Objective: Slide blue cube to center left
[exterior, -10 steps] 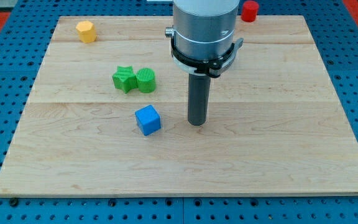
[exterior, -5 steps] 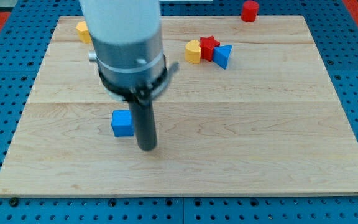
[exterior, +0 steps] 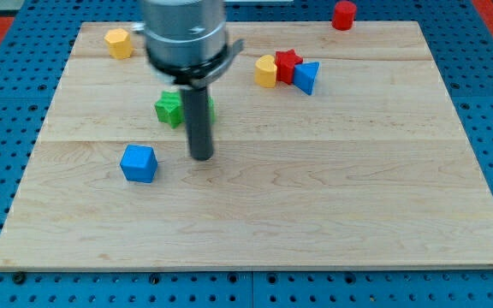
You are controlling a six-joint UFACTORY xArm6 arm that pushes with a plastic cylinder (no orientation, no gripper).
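1. My rig has no jaws, so there is nothing to release or clench; it ends in a dark rod, and my tip (exterior: 200, 157) rests on the pale wooden bench (exterior: 332, 205), apart from every block.
2. The small blue plastic cube (exterior: 139, 163) sits on the view's left half, slightly below the middle line, to the left of my tip with a clear gap between them.
3. I judge the cube light, rigid and smooth-faced, so it should slide easily on the wood and may spin if struck off-centre. There is no gripping it; contact belongs flat on its right face, around mid-height.
4. Room to the left looks good: bare wood runs from the cube to the bench's left edge, so overshoot is the main hazard there.
5. Just behind my rod sit a green star-shaped block (exterior: 169, 109) and another green block, mostly hidden. A yellow block (exterior: 119, 42), a yellow, red and blue cluster (exterior: 288, 70) and a red cylinder (exterior: 343, 14) lie well away towards the top.
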